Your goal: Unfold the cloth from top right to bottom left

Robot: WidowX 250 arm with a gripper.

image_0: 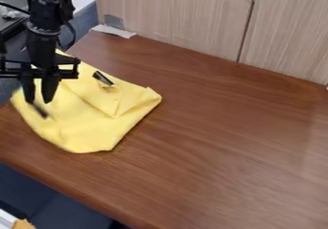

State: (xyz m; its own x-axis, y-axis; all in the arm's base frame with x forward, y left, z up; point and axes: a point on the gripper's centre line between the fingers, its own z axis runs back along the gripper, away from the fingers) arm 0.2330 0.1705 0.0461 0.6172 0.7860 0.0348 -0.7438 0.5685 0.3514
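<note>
From where I stand, in the camera view, a pale wood-grain panel (179,17) runs along the far edge of the counter (237,142). Over by the far corner there's a whitish strip (114,31), with a small grey plate (114,22) just above it. A short black piece (102,78) lies on the yellow cloth (89,130), and a dark, blurred shape (40,110) sits just below the tool (39,98); I can't make out what that is.

The tool hangs over the cloth's left part, its fingers a little apart, yellow showing between them. Whether the tips touch the fabric, I can't tell.

The cloth is on the counter's left side, thin-looking and creased, with a folded flap, rounded toward the near edge and pointed on the right. The counter is smooth, reddish-brown wood grain.
</note>
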